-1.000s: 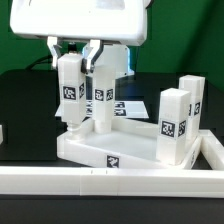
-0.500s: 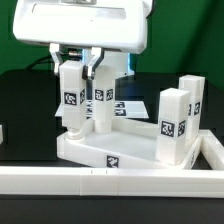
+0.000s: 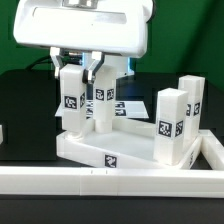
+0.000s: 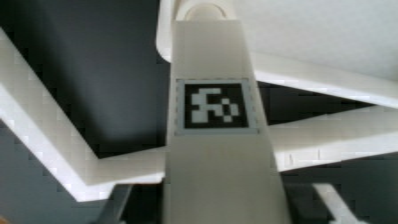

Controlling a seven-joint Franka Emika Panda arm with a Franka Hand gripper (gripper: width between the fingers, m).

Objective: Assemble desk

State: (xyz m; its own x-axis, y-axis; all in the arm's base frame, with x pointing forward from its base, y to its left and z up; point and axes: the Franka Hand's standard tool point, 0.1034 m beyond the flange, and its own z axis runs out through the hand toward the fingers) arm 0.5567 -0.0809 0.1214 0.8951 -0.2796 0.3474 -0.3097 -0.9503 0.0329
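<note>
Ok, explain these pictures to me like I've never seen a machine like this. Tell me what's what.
It is a robot arm, and its pincer is the two-fingered clamp under the big white block at the top. One picture comes from a camera standing off the arm; the other from a camera on the arm's wrist, looking down along the held part. On the dark table lies a white tray, the desk tabletop, upside down so legs can go in. Several white legs with black-white tags already stand on it, such as one at the exterior view's right. The pincer is shut on another leg, holding it upright at a corner of the tabletop.
</note>
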